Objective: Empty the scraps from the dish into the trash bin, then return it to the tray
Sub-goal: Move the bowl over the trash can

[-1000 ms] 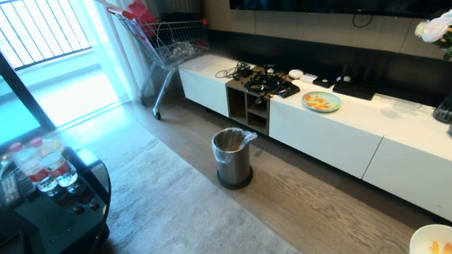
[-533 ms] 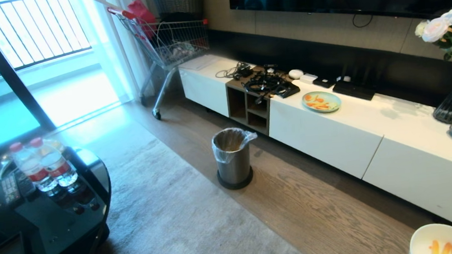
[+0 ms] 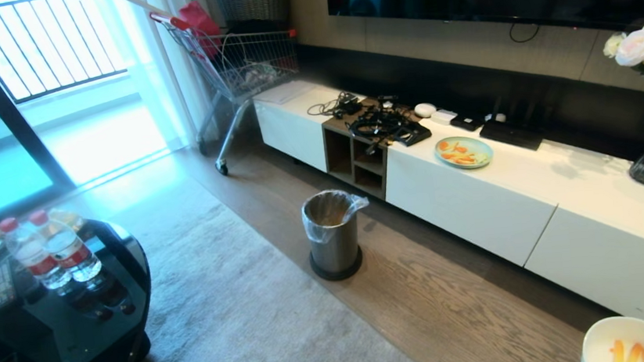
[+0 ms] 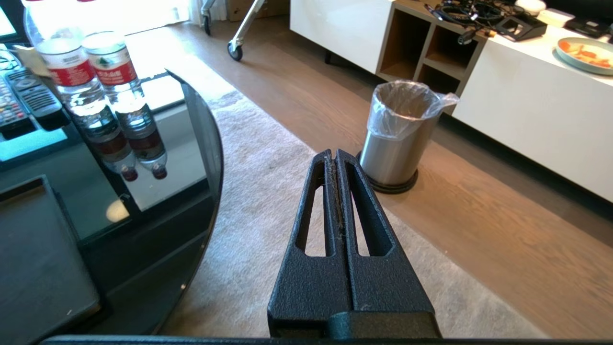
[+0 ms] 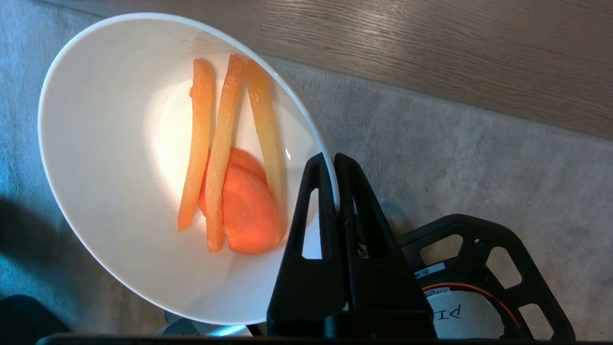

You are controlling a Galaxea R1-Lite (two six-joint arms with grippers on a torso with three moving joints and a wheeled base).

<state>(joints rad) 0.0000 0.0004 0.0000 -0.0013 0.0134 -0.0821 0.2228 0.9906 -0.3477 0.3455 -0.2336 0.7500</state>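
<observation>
Wood floor: our right gripper (image 5: 334, 160) pinches the dish (image 5: 119, 158) rim; scraps (image 5: 230, 182) could spill short of the trash bin (image 3: 332, 232).

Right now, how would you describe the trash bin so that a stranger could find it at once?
Find the long white TV cabinet under the dark screen, then its open wooden shelves. On the wooden floor just before them stands the trash bin. It is the only round silver metal can there, with a clear plastic bag folded over its rim.
</observation>
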